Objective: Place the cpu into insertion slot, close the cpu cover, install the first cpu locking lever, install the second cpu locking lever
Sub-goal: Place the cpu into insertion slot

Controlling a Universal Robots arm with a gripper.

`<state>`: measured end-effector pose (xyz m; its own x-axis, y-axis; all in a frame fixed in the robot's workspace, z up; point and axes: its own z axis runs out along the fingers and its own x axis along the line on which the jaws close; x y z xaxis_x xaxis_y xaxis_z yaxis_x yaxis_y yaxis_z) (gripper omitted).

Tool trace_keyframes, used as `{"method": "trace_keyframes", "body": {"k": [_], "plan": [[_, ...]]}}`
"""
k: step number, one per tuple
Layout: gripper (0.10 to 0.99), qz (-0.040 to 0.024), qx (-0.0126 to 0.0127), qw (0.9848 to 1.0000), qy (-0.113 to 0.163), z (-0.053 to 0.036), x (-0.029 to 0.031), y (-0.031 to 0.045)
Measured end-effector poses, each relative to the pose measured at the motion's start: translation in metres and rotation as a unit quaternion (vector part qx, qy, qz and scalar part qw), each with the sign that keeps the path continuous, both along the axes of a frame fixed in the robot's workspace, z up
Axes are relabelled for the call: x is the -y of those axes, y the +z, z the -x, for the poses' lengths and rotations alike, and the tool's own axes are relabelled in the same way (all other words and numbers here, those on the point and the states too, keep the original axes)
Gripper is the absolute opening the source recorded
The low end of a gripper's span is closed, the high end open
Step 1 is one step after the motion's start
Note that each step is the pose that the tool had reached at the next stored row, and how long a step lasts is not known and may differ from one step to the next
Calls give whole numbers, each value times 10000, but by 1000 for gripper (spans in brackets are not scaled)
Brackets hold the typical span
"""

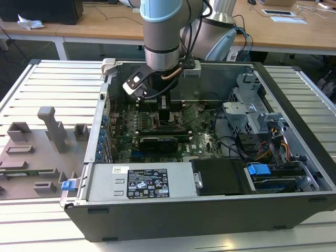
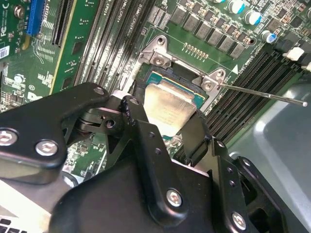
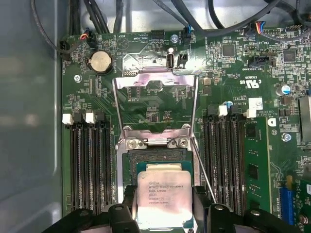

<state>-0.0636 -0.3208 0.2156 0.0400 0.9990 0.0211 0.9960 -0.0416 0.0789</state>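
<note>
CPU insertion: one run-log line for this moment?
gripper: shut on pale silvery square cpu | cpu: over black-rimmed square insertion slot, seating unclear | silvery metal frame cpu cover: open | thin metal locking lever: unlatched

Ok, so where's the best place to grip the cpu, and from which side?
Probably by two opposite side edges, coming down from above. The cpu is a thin flat square, metal top up, over the insertion slot, so only its rims offer purchase. The gripper pinches it that way now.
</note>
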Motion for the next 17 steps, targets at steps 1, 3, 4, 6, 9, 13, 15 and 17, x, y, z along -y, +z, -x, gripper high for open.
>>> {"method": "trace_keyframes", "body": {"k": [1,3,4,6,9,13,15,17], "plan": [[541,0,0,10000,0,6,0,-10],[541,0,0,10000,0,9,0,-17],[541,-1,0,10000,0,13,0,-24],[541,-1,0,10000,0,23,0,-41],[541,0,0,10000,1,32,0,-69],[541,-1,1,10000,1,35,0,-94],[541,0,0,10000,0,35,0,-102],[541,0,0,10000,1,17,-5,-105]]}}
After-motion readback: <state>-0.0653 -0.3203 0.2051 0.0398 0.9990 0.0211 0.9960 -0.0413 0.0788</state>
